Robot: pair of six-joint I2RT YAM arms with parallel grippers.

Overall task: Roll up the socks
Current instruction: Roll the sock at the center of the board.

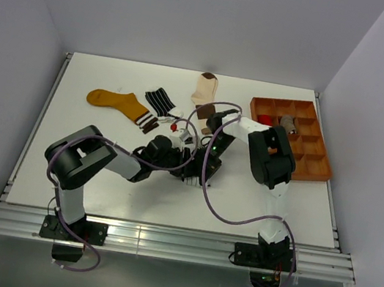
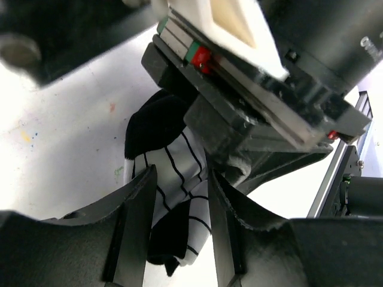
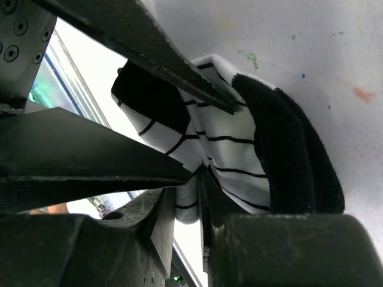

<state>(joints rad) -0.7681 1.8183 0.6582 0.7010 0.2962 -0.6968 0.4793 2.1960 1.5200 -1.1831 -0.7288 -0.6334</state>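
From above, the left end effector and right end effector meet mid-counter. A mustard sock, a black striped sock and a cream sock lie beyond them, left of the tray. The left wrist view shows its fingers part open around a white, black-striped sock low against the counter. The right wrist view shows its fingers pinching the same sock's edge.

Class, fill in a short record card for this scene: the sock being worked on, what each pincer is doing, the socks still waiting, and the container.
Sock in work: white striped sock, bunched up mid-table
Left pincer: part open around that sock
Right pincer: pinching the same sock
Waiting, lying flat: mustard sock, black striped sock, cream sock
Container: orange tray, far right, a few items inside
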